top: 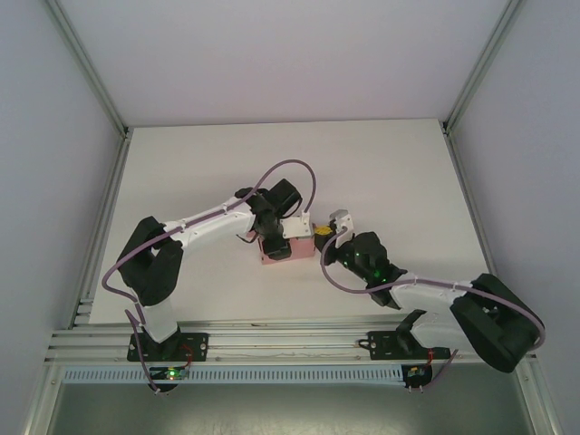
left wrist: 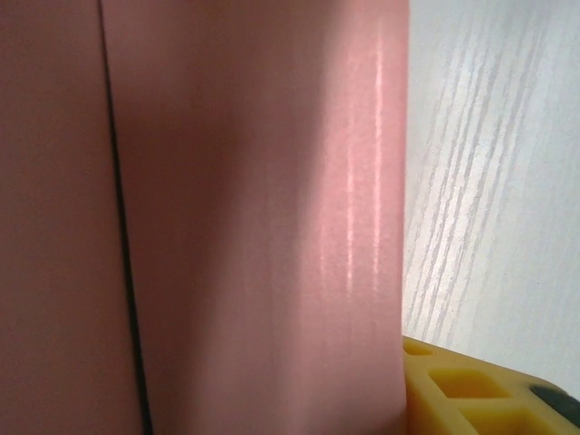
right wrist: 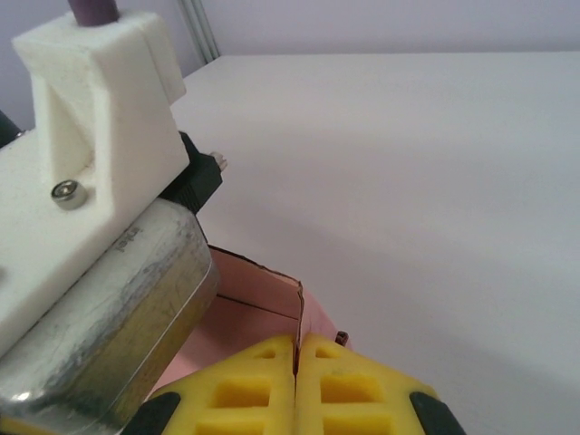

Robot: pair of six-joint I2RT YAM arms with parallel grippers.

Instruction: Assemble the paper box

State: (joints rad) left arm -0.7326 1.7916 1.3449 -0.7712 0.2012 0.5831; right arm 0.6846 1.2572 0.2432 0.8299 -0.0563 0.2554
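Right gripper clamped tight, pinching a flap edge of the paper box, table centre. Left gripper against the box; grip unclear.

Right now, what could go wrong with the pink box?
1. The right gripper pinches a thin wall of the paper box; pulling might tear or crease it.
2. The left gripper crowds the same box, so the two grippers might collide or crush it.

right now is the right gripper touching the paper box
Touching. The right wrist view shows the right gripper shut on a pink edge of the paper box.
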